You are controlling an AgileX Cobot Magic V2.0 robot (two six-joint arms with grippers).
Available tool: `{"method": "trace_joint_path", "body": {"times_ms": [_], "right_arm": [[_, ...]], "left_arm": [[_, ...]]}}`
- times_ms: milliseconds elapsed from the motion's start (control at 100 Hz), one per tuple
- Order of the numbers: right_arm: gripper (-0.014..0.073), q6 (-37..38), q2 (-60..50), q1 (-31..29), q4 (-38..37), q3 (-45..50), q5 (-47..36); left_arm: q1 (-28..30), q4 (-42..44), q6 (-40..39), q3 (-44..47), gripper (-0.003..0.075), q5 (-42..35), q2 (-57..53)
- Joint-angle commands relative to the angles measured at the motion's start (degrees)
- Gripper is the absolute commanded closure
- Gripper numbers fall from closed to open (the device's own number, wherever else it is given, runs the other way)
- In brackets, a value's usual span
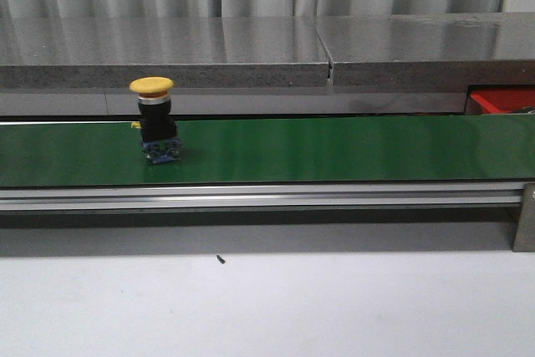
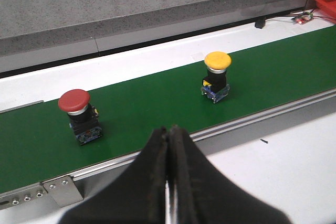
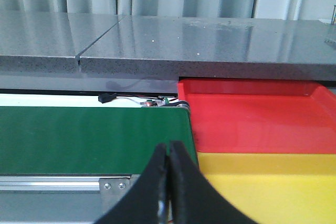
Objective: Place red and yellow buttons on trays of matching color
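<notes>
A: We have both sets of jaws pressed shut and holding nothing: the left gripper (image 2: 169, 132) hangs just short of the green belt (image 1: 351, 150), the right gripper (image 3: 169, 148) over the belt, short of the trays.

B: The yellow button (image 1: 154, 119) stands upright on the belt, the red button (image 2: 76, 110) further along it, well apart. The red tray (image 3: 257, 115) lies off the belt's end, with a yellow tray (image 3: 273, 182) touching its near side.

A: Our worry is the tall, top-heavy shape. If we come down with shut jaws, or nudge a cap sideways, it likely topples.

B: And should the belt be running, we'd close on air. The trays adjoin too, so a sloppy release could drop a button in the wrong colour.
</notes>
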Motion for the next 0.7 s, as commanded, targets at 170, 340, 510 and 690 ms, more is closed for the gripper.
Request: {"method": "trace_joint_path", "body": {"times_ms": [170,340,510,690], "right_arm": [[0.0708,0.0,11.4,-0.1,0.1,-11.5,3.5],[0.0708,0.0,19.3,0.2,0.1,-15.5,2.7],[0.0708,0.0,27.0,0.5,1.4,-20.1,4.3],[0.0701,-0.8,36.9,3.0,1.4,-27.8,9.5]], "left_arm": [[-0.3,-0.5,-0.4,-1.3,0.0739,-4.0,0.4],[-0.3,-0.5,-0.4,-1.3,0.0739,-4.0,0.4],[-0.3,-0.5,-0.4,-1.3,0.0739,-4.0,0.4],[-0.3,-0.5,-0.4,-1.3,0.0739,-4.0,0.4]]}}
